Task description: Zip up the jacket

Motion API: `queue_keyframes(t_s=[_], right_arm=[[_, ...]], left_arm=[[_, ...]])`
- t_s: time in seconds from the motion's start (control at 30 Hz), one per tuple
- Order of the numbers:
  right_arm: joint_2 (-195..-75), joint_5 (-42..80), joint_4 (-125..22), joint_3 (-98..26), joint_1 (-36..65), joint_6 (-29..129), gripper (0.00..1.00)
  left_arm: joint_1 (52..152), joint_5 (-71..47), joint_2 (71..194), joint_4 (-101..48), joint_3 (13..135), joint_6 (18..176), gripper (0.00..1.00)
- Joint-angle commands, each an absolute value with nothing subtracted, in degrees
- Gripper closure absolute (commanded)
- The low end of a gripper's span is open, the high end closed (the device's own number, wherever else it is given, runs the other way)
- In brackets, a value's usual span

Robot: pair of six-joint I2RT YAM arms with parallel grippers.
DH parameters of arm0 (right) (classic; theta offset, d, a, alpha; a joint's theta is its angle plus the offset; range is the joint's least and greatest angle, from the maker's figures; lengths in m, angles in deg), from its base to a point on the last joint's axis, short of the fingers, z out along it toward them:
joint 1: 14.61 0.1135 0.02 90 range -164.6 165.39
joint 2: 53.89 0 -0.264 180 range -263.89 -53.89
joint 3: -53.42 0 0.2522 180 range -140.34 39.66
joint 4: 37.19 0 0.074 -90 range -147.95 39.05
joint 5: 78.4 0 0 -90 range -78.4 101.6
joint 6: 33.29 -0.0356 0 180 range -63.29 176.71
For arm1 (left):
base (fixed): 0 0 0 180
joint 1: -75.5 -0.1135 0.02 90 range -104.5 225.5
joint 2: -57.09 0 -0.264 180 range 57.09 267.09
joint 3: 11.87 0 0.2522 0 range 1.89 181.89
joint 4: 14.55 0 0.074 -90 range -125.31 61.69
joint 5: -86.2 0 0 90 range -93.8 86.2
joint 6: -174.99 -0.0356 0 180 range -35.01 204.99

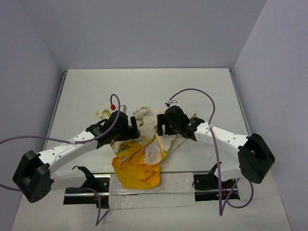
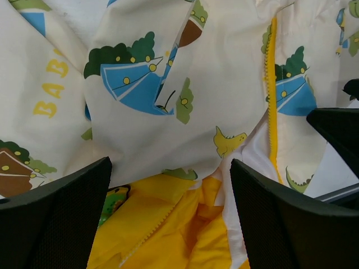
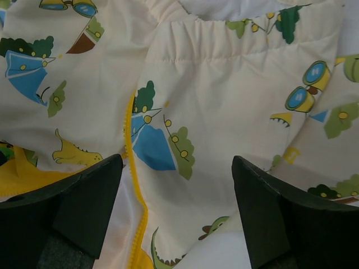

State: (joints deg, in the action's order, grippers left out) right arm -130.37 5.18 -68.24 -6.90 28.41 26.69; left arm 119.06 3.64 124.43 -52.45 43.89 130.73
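I am wearing white shells along my left arm [image 1: 65, 149] and right arm [image 1: 226, 137], with black blocky joints [image 1: 32, 175] capping them at eight and four o'clock. Purple cables [image 1: 192, 89] are looping off both wrists. My gripper fingers [image 2: 56, 218] are showing matte black, finely textured.

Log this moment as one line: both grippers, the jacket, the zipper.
left gripper: open, over jacket | right gripper: open, over jacket | zipper: not zipped, yellow teeth showing | jacket: crumpled on table
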Motion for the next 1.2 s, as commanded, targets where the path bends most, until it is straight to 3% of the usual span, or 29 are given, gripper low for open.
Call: queue_keyframes(t_s=[0.0,0.03,0.1,0.17,0.2,0.27,0.37,0.43,0.83,0.93,0.97,1.0,1.03,1.1,1.17], right_arm=[[-134.79,2.02,-66.23,-11.55,28.90,24.11,0.29],[-135.32,2.37,-66.31,-11.86,28.90,24.03,0.33],[-136.37,2.91,-66.11,-12.40,28.95,23.73,0.51],[-136.87,2.46,-66.35,-12.78,28.90,23.21,0.78],[-136.59,1.89,-66.54,-12.62,28.90,22.88,0.86],[-134.98,-0.18,-66.80,-11.78,28.95,22.49,1.00],[-131.24,-2.84,-66.82,-9.99,28.83,22.06,1.00],[-125.90,-6.79,-66.86,-7.30,28.50,21.41,1.00],[-108.68,-19.22,-67.84,7.13,24.14,12.15,1.00],[-112.79,-14.74,-67.67,7.82,20.73,12.64,0.87],[-114.89,-12.51,-67.95,6.64,20.76,13.32,0.59],[-115.21,-11.59,-68.44,5.85,21.12,13.81,0.39],[-114.66,-10.68,-68.42,5.13,21.58,14.13,0.25],[-112.64,-9.52,-67.68,4.23,22.37,14.98,0.15],[-110.42,-9.02,-67.50,2.57,22.66,15.37,0.12]], left_arm=[[120.48,8.48,127.47,-51.14,46.79,131.65,0.09],[120.57,9.19,128.74,-51.85,47.15,131.93,0.09],[121.08,9.60,130.50,-51.99,47.33,132.28,0.11],[121.66,9.72,131.87,-51.62,47.37,132.43,0.15],[121.89,9.86,132.44,-51.48,47.38,132.57,0.19],[122.17,10.12,132.93,-51.19,47.36,132.64,0.43],[122.17,10.87,133.12,-51.53,47.77,132.92,0.85],[122.17,12.36,132.84,-52.80,48.78,133.31,1.00],[121.99,19.62,119.12,-54.85,47.06,137.80,1.00],[121.81,19.72,114.69,-54.09,45.23,140.05,1.00],[121.73,19.39,112.94,-53.42,44.39,140.53,1.00],[121.79,19.20,112.08,-52.99,43.77,140.60,1.00],[121.77,19.19,111.53,-52.83,43.22,140.76,1.00],[121.77,19.77,110.60,-53.17,42.48,141.75,1.00],[121.73,20.22,110.21,-53.48,41.97,142.18,1.00]])
